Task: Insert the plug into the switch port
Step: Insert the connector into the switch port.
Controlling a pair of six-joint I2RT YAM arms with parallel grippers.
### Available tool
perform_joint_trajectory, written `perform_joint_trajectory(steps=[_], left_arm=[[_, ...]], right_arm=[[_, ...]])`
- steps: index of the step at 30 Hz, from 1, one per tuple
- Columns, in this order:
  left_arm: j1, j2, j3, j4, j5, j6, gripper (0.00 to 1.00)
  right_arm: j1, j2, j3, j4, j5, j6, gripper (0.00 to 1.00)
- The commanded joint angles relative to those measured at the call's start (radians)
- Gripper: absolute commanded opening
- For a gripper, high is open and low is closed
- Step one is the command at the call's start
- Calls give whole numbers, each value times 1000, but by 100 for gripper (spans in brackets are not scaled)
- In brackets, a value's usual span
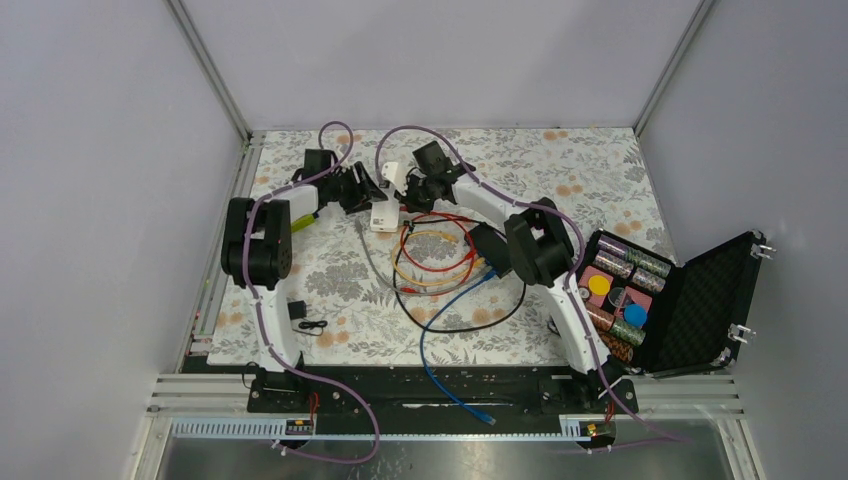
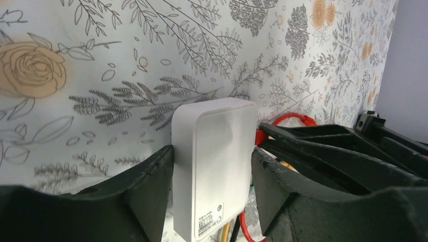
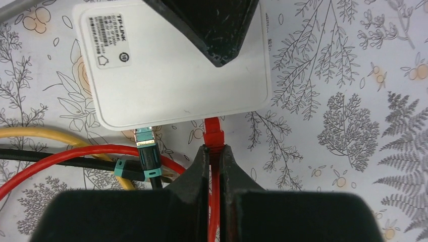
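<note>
My right gripper (image 3: 214, 148) is shut on a red cable just behind its red plug (image 3: 213, 128). The plug's tip meets the near edge of a small white rounded box (image 3: 166, 85). My left gripper (image 2: 212, 151) straddles that white box (image 2: 214, 161): its left finger touches one side and a thin gap shows at the right finger. From above, both grippers meet at the white box (image 1: 382, 215) near the table's back. The flat black box (image 1: 487, 243) lies by the right arm's elbow, partly hidden. Its switch port does not show.
A black cable with a teal-booted plug (image 3: 145, 146) sits in the white box beside the red plug. Yellow, red, black and blue cables (image 1: 440, 265) loop mid-table. An open black case of chips (image 1: 680, 300) stands right. A tiny black block (image 1: 298, 312) lies left.
</note>
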Motion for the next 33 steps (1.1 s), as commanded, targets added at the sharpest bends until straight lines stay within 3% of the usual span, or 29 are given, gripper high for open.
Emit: perform_joint_trajectory(steps=[1, 5, 13, 15, 16, 20, 27, 33], left_arm=[[-48, -134, 61, -128, 97, 16, 57], [-32, -186, 22, -144, -3, 6, 55], [1, -299, -88, -162, -196, 14, 63], [2, -335, -111, -150, -231, 14, 68], [2, -351, -119, -148, -235, 17, 77], [2, -372, -113, -188, -240, 46, 99], [11, -579, -269, -103, -346, 40, 99], [56, -790, -480, 176, -109, -94, 99]], right_arm=[[75, -89, -47, 281, -42, -54, 0], [73, -87, -59, 287, -42, -61, 3], [69, -109, -88, 285, 9, -40, 0], [69, -135, -132, 322, -13, -10, 0], [69, -151, -154, 343, -28, 4, 0], [70, -244, -270, 417, -95, 41, 0], [70, -398, -416, 481, -63, 209, 0], [71, -507, -529, 462, 31, 365, 0]])
